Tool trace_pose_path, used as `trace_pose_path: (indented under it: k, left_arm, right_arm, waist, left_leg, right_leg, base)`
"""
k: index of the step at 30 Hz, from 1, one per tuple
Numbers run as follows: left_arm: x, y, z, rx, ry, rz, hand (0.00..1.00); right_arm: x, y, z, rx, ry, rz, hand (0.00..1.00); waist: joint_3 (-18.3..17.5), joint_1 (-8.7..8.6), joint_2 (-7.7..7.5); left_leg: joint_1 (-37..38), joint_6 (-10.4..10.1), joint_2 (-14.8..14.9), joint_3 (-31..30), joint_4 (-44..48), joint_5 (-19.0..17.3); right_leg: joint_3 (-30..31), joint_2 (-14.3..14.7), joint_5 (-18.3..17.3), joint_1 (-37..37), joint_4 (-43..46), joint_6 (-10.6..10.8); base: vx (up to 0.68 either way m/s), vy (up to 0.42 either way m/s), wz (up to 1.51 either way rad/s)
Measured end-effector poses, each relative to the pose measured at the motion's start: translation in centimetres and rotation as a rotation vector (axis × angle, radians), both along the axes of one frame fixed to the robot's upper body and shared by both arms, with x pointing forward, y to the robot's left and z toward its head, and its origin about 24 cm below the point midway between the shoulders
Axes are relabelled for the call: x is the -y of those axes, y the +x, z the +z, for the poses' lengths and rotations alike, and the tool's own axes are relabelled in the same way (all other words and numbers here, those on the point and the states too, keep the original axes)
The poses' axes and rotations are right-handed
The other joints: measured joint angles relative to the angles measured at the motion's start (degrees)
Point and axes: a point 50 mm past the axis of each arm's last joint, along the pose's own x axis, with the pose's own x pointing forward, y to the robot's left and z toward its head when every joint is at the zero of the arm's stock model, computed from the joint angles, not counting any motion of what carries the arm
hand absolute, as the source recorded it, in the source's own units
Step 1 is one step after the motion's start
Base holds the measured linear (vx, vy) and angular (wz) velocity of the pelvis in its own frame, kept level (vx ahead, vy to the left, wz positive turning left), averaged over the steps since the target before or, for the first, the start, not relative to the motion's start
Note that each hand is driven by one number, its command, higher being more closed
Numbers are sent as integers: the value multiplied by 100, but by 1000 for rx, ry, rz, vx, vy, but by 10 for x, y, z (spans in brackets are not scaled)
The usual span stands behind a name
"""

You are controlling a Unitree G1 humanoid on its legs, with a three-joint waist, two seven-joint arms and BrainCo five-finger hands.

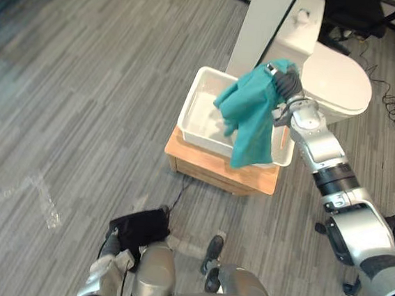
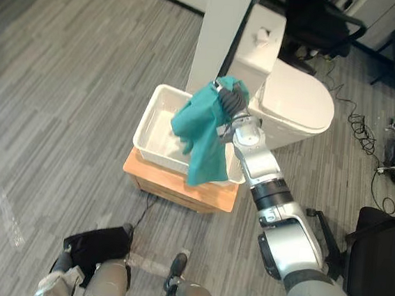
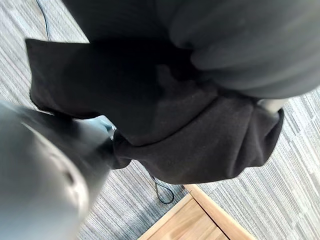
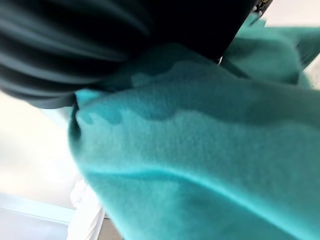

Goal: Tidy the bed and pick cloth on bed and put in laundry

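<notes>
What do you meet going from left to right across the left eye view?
black cloth → white tub → teal cloth → right hand → toilet

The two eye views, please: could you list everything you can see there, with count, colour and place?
wooden stand: one, light wood, on the grey floor.
tub: one, white, on the wooden stand.
toilet: one, white, behind the tub.
office chairs: two, black, one behind the toilet and one at the lower right.
teal cloth: one, teal, hanging from the right hand over the tub.
black cloth: one, black, in the left hand, low beside the robot.
right hand: curled round the teal cloth.
left hand: curled round the black cloth.
</notes>
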Motion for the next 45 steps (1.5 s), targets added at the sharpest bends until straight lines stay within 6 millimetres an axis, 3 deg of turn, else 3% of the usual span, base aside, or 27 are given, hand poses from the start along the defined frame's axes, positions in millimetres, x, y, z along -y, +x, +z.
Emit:
trace_pose_path:
  k: [6, 8, 15, 16, 19, 26, 34, 39, 45]
  left_arm:
    - [8, 50, 27, 140, 0, -52, 100]
    - [12, 68, 38, 174, 7, -70, 100]
    - [28, 88, 46, 164, 32, -123, 100]
    - [32, 92, 48, 170, 35, -138, 100]
    - [38, 101, 53, 184, 38, -145, 100]
    - [42, 111, 59, 203, 40, -147, 100]
    - [43, 114, 62, 215, 38, -144, 100]
    - [47, 115, 65, 229, 88, -231, 100]
    - [51, 103, 57, 202, 40, -272, 100]
  right_arm:
    - [-3, 5, 25, 56, 81, -15, 100]
    - [2, 8, 21, 35, 124, -36, 100]
    - [-3, 15, 8, -37, 138, -64, 100]
    - [-2, 16, 7, -43, 137, -70, 0]
    - [1, 18, 3, -65, 134, -95, 0]
    - [9, 21, -7, -95, 99, -163, 0]
    - [8, 22, 10, -41, 93, -157, 0]
    - [19, 19, 27, 25, 76, -160, 0]
    - [23, 10, 38, 95, 58, -120, 0]
  waist:
    - [481, 144, -14]
    - [618, 226, -59]
    - [666, 260, -41]
    - [697, 271, 7]
    - [778, 260, 112]
    - [834, 232, 201]
    - [862, 143, 245]
    - [861, 87, 244]
    - [821, -15, 214]
  left_leg:
    - [-418, -48, 116, -177, -27, 137]
    - [-568, -48, 147, -261, -27, 212]
    - [-855, -59, 157, -348, -3, 307]
    - [-886, -63, 157, -365, -8, 321]
    - [-983, -65, 161, -406, -25, 358]
    - [-1104, -53, 170, -393, -15, 395]
    - [-900, -89, 183, -225, -19, 366]
    - [-639, -77, 210, -57, -11, 374]
    - [-58, -81, 240, 174, -29, 155]
  right_leg:
    - [-144, 131, 30, -319, 13, -49]
    - [-249, 161, 48, -428, 15, -75]
    - [-316, 159, 73, -678, 21, -84]
    - [-329, 160, 73, -710, 42, -84]
    - [-375, 162, 72, -810, 101, -85]
    - [-377, 145, 34, -1025, 297, -131]
    - [-223, 120, -66, -1021, 545, -155]
    - [-96, 121, -66, -856, 590, -155]
    - [93, 139, -105, -369, 561, -151]
  base:
    - [-59, -34, 12]
    - [-23, -30, 16]
    - [1, -5, 6]
    - [0, 0, 0]
    - [-36, 13, 3]
    - [-15, 6, -1]
    - [-2, -1, -9]
    - [12, -6, -14]
    - [1, -10, -13]
